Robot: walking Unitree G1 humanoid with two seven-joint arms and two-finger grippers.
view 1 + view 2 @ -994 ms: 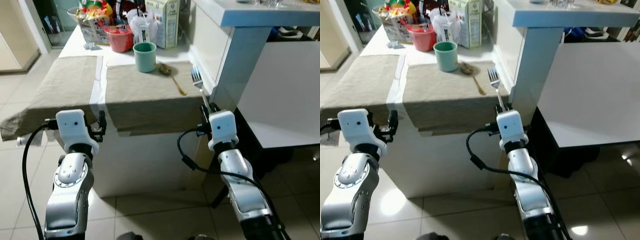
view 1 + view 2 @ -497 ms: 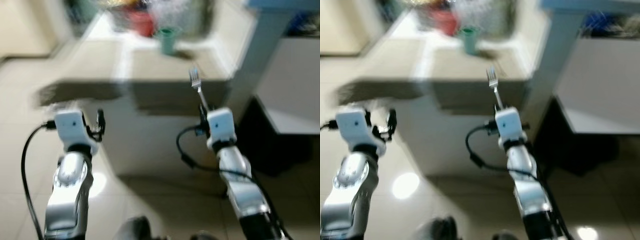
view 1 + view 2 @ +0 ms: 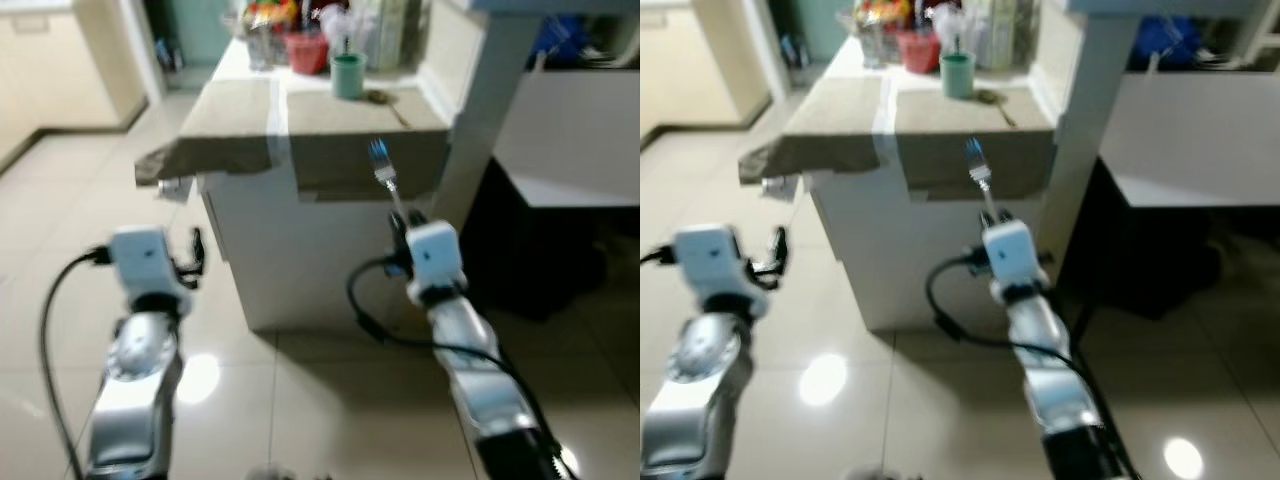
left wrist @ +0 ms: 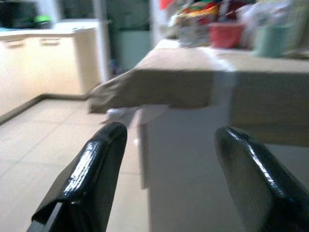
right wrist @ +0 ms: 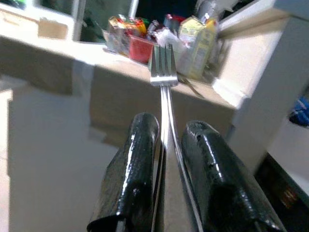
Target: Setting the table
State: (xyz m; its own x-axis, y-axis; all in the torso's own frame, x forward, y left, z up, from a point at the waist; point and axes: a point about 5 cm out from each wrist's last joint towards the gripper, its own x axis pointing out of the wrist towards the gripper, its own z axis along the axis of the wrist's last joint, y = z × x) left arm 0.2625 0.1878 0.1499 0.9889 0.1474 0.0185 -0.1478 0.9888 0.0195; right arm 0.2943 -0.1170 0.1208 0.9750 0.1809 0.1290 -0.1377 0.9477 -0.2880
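Note:
My right gripper point(image 3: 400, 216) is shut on a silver fork point(image 3: 383, 168) that points forward with its tines away from me; the fork point(image 5: 163, 67) lies between the two black fingers point(image 5: 133, 169). My left gripper point(image 4: 169, 145) is open with nothing between its fingers point(image 4: 91, 169), held out at the left. Ahead stands the table point(image 3: 320, 215) with two beige placemats point(image 3: 340, 130). At the far end of the right mat stand a green cup point(image 3: 348, 75) and a spoon point(image 3: 390, 103). Both grippers hang short of the table's front edge.
Groceries, a red tub point(image 3: 308, 52) and cartons crowd the table's far end. A white counter post point(image 3: 490, 110) rises right of the table, with a white shelf point(image 3: 570, 130) and dark space beneath. Shiny tiled floor point(image 3: 60, 220) spreads to the left.
The whole picture has shifted: the camera has backed away, so the table looks farther and smaller. My right gripper still holds the fork; the left stays open.

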